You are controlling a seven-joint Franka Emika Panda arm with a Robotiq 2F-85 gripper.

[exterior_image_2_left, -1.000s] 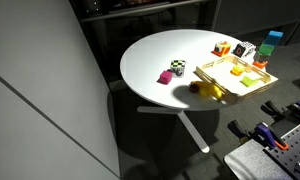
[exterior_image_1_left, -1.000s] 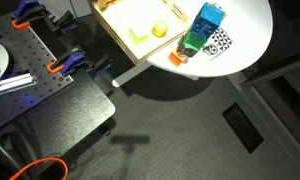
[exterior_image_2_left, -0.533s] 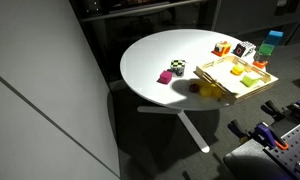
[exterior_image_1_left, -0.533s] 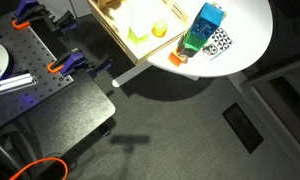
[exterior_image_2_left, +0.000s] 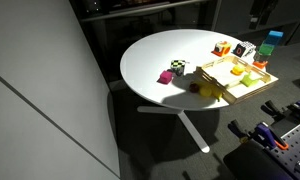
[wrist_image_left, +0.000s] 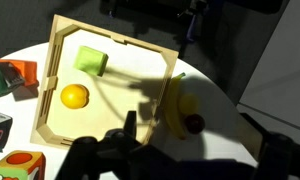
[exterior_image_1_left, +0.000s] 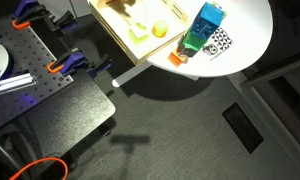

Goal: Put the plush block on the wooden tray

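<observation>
A shadow has spread over one end of the wooden tray [exterior_image_1_left: 120,25] in an exterior view, so the arm has evidently swung in above it. The tool [wrist_image_left: 175,160] is a dark mass low in the wrist view, and I cannot tell whether it is apart or together. What seems to be the plush block [exterior_image_2_left: 177,68], a green cube, sits inside the tray, near its upper corner in the wrist view, so the pickup is not yet done.

In the wrist view the tool [wrist_image_left: 200,140] is showing along the bottom edge, dark and blurred, with its fingers [wrist_image_left: 129,125] standing wide apart and gripping nothing. In an exterior view the arm [exterior_image_2_left: 258,12] is hanging at the top edge.
</observation>
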